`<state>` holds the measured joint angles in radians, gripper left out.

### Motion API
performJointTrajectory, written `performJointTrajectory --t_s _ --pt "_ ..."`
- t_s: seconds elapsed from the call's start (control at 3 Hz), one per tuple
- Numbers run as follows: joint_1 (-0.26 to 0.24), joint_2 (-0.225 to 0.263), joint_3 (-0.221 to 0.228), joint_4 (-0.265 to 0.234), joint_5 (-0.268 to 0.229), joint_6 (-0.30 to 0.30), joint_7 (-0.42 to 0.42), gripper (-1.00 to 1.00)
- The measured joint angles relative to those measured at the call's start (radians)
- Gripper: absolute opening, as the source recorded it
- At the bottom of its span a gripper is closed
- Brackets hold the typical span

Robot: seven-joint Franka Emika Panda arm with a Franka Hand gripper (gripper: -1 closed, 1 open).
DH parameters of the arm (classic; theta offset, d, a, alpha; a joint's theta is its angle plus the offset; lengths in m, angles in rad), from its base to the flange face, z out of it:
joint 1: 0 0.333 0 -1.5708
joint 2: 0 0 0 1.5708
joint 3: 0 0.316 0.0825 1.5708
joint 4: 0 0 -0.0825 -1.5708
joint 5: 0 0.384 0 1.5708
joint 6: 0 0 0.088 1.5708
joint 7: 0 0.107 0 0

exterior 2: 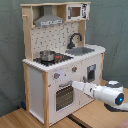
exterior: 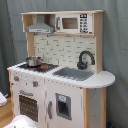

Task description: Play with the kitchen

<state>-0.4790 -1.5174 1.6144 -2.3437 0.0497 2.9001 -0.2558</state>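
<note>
1. Plainly, the step in hand looks like a reach toward the front of the large white and light-wood toy play kitchen (exterior 2: pixel 62 60), at the oven door with its dark window (exterior 2: pixel 64 96). To do it well, the white robot arm (exterior 2: pixel 102 93) should come in level and slow, square to the door, and seek the handle above the window rather than the panel itself.
2. Seen in the second exterior view, the arm's tip is still well short of the oven front; the fingers lie behind the wrist, so I cannot tell how far apart they are or whether they hold anything.
3. Relative to the fingers, the kitchen stands straight ahead. The knobs (exterior 2: pixel 56 76) are just above them. The small steel pot (exterior 2: pixel 47 55) on the hob is higher. The black curved faucet (exterior 2: pixel 74 38) is higher again and the grey sink (exterior 2: pixel 81 50) about level with the pot, both well apart.
4. Seen in the first exterior view, only a white blur, probably the arm (exterior: pixel 22 121), shows low before the oven door (exterior: pixel 29 105).
</note>
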Motion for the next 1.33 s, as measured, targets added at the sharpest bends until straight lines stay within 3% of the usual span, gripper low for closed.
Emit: performJointTrajectory --t_s 0.33,1.0,1.33 --pt "-0.041 -0.007 -0.016 0.024 0.0 0.013 0.086 1.0" --pt "-0.125 -0.009 -0.026 0.024 0.0 0.063 0.276 1.0" --pt "-0.206 -0.009 -0.029 0.044 0.0 0.125 0.304 1.0"
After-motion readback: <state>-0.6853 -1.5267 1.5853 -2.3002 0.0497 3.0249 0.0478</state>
